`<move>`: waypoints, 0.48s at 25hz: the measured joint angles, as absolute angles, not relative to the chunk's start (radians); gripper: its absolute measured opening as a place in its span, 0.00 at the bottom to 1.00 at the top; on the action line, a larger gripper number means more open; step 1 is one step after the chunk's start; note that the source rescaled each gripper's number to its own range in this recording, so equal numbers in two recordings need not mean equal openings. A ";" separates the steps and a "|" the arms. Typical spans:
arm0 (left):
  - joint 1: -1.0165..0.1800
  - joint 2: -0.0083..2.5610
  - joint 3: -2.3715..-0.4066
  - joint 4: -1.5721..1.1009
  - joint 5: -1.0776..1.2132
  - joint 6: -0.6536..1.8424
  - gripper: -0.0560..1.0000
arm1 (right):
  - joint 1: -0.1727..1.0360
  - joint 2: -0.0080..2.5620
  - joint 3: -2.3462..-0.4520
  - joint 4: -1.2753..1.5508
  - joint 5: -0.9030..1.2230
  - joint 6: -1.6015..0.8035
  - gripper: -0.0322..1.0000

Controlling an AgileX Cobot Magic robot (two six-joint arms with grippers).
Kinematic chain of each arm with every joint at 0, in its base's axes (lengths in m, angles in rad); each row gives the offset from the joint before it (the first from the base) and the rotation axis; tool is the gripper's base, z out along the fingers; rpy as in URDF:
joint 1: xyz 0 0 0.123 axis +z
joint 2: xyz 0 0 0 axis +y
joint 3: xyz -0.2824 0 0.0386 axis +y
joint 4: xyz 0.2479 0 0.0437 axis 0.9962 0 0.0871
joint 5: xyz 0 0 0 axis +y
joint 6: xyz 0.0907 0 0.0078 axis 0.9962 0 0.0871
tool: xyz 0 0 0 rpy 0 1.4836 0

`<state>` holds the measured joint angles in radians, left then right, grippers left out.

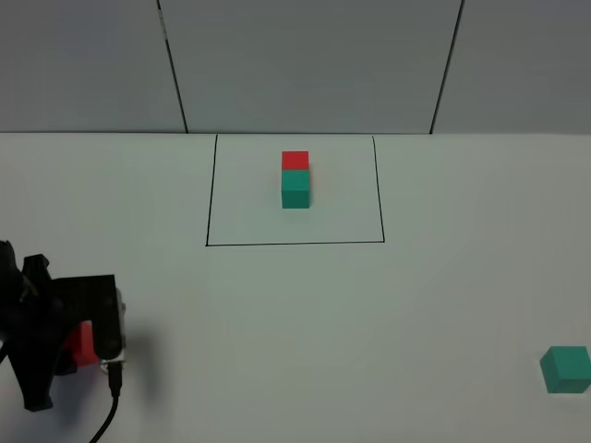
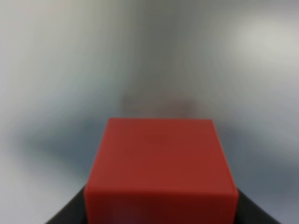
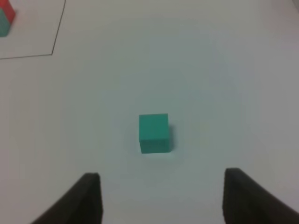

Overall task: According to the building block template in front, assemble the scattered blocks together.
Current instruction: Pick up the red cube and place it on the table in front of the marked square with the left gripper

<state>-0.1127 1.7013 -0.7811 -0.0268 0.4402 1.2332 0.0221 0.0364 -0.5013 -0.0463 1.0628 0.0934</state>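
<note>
The building block template (image 1: 295, 175) is a red cube joined to a teal cube inside a thin black outline (image 1: 295, 244) at the back middle of the table. Its corner also shows in the right wrist view (image 3: 4, 18). My left gripper (image 1: 81, 353) is at the front left, shut on the scattered red cube (image 1: 85, 340), which fills the left wrist view (image 2: 159, 168). The scattered teal cube (image 1: 565, 368) lies at the front right. My right gripper (image 3: 163, 200) is open, still well away from the teal cube (image 3: 153, 133), and is out of the high view.
The white table (image 1: 305, 351) meets a grey wall (image 1: 305, 65) at the back. A black cable (image 1: 109, 415) hangs from the left arm near the front left edge.
</note>
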 joint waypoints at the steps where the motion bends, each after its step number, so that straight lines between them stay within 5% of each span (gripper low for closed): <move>1: -0.114 1.701 -0.804 -0.071 0.466 1.268 0.05 | 0.022 0.036 -0.501 -0.046 1.063 0.093 0.41; 12: -0.114 1.701 -1.004 -0.290 0.587 1.448 0.05 | 0.022 0.036 -0.501 -0.046 1.063 0.093 0.41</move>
